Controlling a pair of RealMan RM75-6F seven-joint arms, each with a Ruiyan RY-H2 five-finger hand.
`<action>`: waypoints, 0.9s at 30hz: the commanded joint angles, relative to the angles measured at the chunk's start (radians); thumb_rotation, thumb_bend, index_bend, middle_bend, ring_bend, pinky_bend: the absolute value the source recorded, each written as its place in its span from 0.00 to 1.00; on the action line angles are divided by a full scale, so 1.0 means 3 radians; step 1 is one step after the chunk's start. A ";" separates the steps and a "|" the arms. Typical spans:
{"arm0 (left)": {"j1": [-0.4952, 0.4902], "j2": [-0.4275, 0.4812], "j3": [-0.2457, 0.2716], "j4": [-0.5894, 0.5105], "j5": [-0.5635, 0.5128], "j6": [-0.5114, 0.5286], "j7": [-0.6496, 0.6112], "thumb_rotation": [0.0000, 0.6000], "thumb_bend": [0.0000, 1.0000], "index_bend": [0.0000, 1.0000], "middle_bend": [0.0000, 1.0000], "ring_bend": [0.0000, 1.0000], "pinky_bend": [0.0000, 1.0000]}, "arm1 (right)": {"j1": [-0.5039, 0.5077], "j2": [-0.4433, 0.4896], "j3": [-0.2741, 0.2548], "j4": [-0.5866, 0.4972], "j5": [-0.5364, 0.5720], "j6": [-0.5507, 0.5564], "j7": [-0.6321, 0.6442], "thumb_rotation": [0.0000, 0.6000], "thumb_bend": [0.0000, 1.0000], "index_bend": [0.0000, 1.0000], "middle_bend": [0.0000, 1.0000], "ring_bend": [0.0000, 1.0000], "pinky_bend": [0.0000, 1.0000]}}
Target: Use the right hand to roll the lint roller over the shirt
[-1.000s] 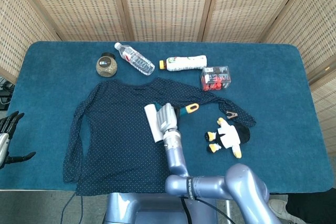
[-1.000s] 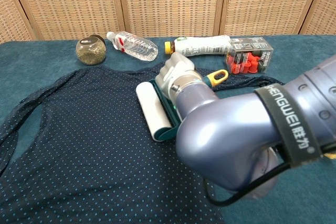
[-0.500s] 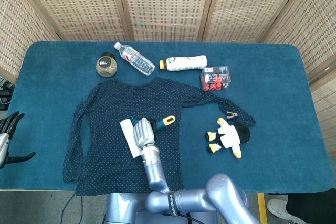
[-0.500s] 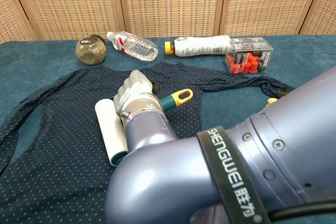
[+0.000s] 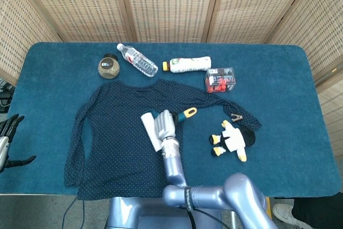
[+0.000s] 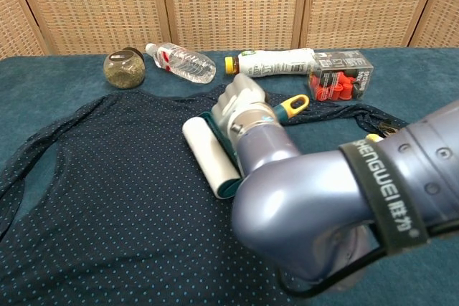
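A dark blue dotted shirt (image 5: 115, 132) (image 6: 107, 198) lies spread flat on the blue table. My right hand (image 5: 165, 124) (image 6: 240, 105) grips the lint roller by its teal handle, whose yellow end (image 5: 189, 112) (image 6: 294, 106) sticks out to the right. The white roll (image 5: 150, 130) (image 6: 208, 155) rests on the shirt's middle, right of centre. My left hand (image 5: 9, 139) hangs off the table's left edge, fingers apart, holding nothing.
Along the far side are a spice jar (image 5: 109, 66), a clear water bottle (image 5: 137, 60), a white bottle (image 5: 187, 64) and a box of red items (image 5: 220, 79). A penguin plush toy (image 5: 233, 139) lies right of the shirt, beside its right sleeve.
My right hand swept the roller left and toward me across the shirt, then back right and away to about where it began.
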 commanded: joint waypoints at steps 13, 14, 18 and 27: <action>0.0041 0.0013 0.0034 -0.0072 0.0110 0.0110 0.0048 1.00 0.00 0.00 0.00 0.00 0.00 | -0.0486 0.0560 -0.0037 -0.0537 0.0004 0.0186 0.0280 1.00 0.08 0.03 1.00 1.00 1.00; 0.0044 0.0017 0.0035 -0.0073 0.0118 0.0117 0.0041 1.00 0.00 0.00 0.00 0.00 0.00 | -0.0509 0.0589 -0.0037 -0.0591 -0.0012 0.0195 0.0320 1.00 0.01 0.00 1.00 1.00 1.00; 0.0070 0.0039 0.0044 -0.0087 0.0163 0.0176 -0.0003 1.00 0.00 0.00 0.00 0.00 0.00 | -0.0662 0.0806 -0.0093 -0.0903 -0.0180 0.0264 0.0575 1.00 0.00 0.00 1.00 1.00 1.00; 0.0128 0.0077 0.0065 -0.0087 0.0286 0.0317 -0.0107 1.00 0.00 0.00 0.00 0.00 0.00 | -0.1269 0.1679 -0.0454 -0.1678 -0.1367 0.0343 0.1995 1.00 0.00 0.00 0.77 0.88 0.87</action>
